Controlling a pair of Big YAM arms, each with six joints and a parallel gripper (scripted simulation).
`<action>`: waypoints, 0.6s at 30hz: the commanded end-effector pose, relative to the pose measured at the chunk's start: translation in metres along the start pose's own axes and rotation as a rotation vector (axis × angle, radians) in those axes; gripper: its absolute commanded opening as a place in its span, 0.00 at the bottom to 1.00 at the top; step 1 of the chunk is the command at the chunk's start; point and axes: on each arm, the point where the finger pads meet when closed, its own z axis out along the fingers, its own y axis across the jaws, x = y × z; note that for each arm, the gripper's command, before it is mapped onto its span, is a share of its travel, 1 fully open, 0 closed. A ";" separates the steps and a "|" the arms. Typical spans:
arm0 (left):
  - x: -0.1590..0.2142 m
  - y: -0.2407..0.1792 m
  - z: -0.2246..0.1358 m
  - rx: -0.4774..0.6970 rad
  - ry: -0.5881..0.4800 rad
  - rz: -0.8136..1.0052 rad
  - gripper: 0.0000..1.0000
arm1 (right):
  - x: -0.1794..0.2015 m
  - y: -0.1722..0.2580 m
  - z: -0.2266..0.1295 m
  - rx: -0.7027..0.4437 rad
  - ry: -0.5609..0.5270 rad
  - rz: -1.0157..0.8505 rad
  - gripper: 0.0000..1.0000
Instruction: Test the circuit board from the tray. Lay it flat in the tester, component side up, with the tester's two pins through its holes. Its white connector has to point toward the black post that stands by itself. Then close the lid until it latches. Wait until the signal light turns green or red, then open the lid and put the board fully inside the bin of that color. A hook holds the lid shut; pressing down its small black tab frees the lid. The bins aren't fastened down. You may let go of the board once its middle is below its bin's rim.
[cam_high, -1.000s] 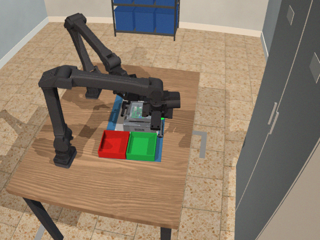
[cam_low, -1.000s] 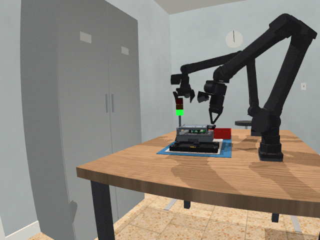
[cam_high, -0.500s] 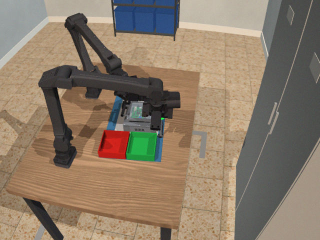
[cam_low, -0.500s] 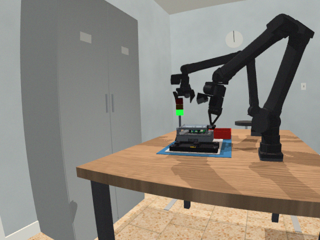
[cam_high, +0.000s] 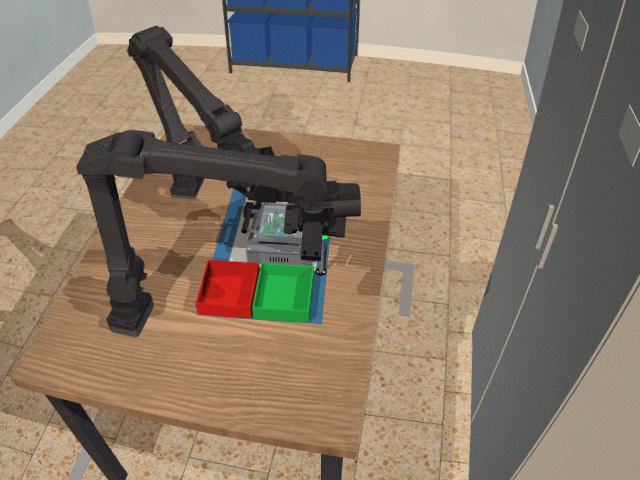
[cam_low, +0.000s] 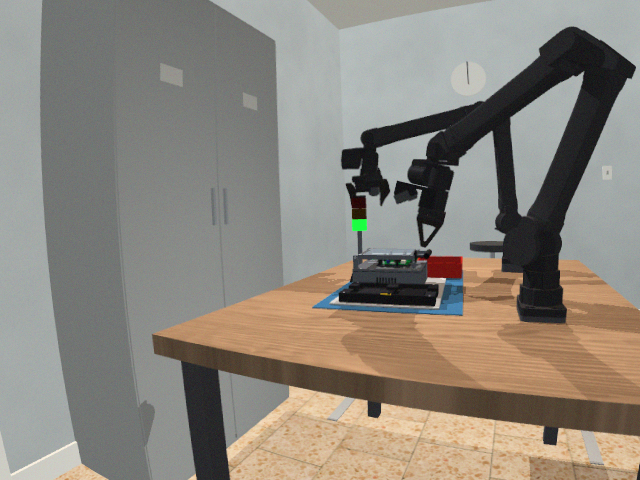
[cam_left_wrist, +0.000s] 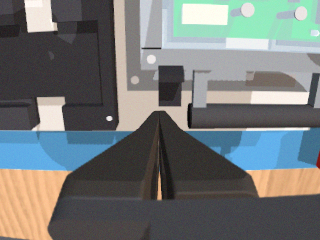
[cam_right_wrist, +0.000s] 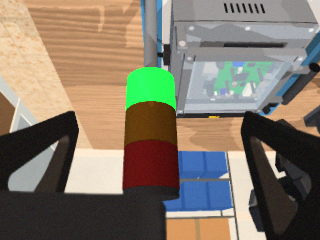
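My left gripper (cam_low: 424, 244) (cam_left_wrist: 159, 121) is closed on nothing; my right gripper (cam_low: 368, 195) (cam_right_wrist: 159, 120) stands open. At the left one's twelve o'clock in its wrist view is the latch tab (cam_left_wrist: 171, 75); at one, the circuit board (cam_high: 273, 223) (cam_low: 393, 262) (cam_left_wrist: 270, 27) (cam_right_wrist: 240, 80) under the shut lid (cam_high: 272, 209) (cam_low: 387, 253) (cam_left_wrist: 240, 59) (cam_right_wrist: 192, 85). Signal's green: opening and binning remain.

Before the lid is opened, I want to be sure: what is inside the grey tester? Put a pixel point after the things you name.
Under the clear lid (cam_low: 387, 252) (cam_right_wrist: 200, 92) lies a green circuit board (cam_high: 273, 223) (cam_low: 395, 261) (cam_left_wrist: 270, 27) (cam_right_wrist: 237, 80) with small parts on top. Its underside and the pins' lower ends are hidden.
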 end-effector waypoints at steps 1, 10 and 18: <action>-0.002 0.000 -0.003 -0.001 0.006 -0.012 0.00 | 0.007 0.008 -0.012 -0.029 0.005 -0.017 1.00; -0.004 -0.002 0.001 0.003 0.002 -0.012 0.00 | 0.007 0.008 -0.012 -0.029 0.005 -0.017 1.00; -0.003 -0.004 0.008 0.003 0.002 -0.005 0.00 | 0.007 0.008 -0.012 -0.029 0.005 -0.017 1.00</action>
